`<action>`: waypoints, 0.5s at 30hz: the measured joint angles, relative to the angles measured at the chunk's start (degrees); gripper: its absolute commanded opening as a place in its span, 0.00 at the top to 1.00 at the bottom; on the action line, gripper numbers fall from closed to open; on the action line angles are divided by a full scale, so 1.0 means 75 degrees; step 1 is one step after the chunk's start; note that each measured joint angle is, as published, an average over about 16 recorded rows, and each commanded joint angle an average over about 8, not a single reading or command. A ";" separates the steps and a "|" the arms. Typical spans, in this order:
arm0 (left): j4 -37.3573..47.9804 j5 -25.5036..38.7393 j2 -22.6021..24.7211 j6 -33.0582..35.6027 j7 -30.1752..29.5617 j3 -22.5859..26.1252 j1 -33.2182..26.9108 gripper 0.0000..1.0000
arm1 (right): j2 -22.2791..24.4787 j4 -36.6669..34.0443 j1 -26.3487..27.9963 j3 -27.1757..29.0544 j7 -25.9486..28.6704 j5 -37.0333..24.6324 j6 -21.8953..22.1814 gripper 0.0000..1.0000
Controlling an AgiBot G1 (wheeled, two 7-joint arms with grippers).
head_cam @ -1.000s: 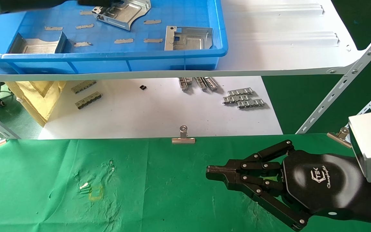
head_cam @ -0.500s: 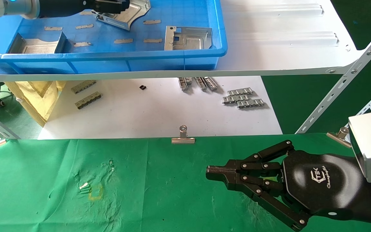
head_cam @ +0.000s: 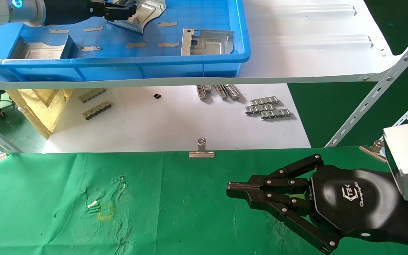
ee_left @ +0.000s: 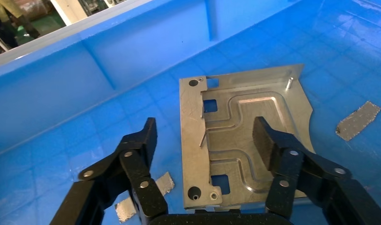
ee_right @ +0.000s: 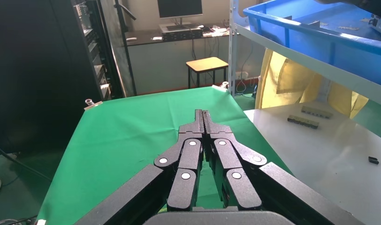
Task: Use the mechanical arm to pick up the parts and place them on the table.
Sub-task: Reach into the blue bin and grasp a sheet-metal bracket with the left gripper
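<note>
Three silver parts lie in a blue bin [head_cam: 119, 62] on the white shelf: one at the back [head_cam: 146, 13], one at the right [head_cam: 207, 41], one at the left [head_cam: 40, 50]. My left gripper [head_cam: 119, 10] is open just above the back part [ee_left: 235, 117]. In the left wrist view the gripper [ee_left: 205, 133] has one finger [ee_left: 144, 140] over the bin floor beside the part and the other [ee_left: 266, 143] over its embossed middle. My right gripper [head_cam: 230, 187] is shut and empty, high over the green table [head_cam: 172, 212], as the right wrist view [ee_right: 202, 115] also shows.
Tan tape strips [head_cam: 135, 45] are stuck on the bin floor. Grey ribbed connector strips [head_cam: 267, 107] lie on the white sheet below the shelf. Binder clips [head_cam: 201, 150] edge the green cloth. A slanted shelf brace [head_cam: 377, 88] stands at the right.
My left arm has come further into view from the upper left and its gripper sits slightly lower and nearer over the back part. The right arm has not moved.
</note>
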 measured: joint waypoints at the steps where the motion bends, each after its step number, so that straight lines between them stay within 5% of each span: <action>1: 0.0005 0.0005 0.0001 -0.0007 -0.0007 0.0003 -0.0003 1.00 | 0.0000 0.0000 0.0000 0.0000 0.0000 0.0000 0.0000 1.00; 10: 0.0023 0.0042 -0.0003 -0.0096 -0.0051 0.0030 -0.0015 1.00 | 0.0001 0.0000 0.0001 -0.0003 -0.0001 0.0002 0.0001 0.98; 15: 0.0018 0.0048 -0.0010 -0.0140 -0.0061 0.0034 -0.0012 1.00 | 0.0002 0.0000 0.0001 -0.0004 -0.0002 0.0003 0.0002 0.57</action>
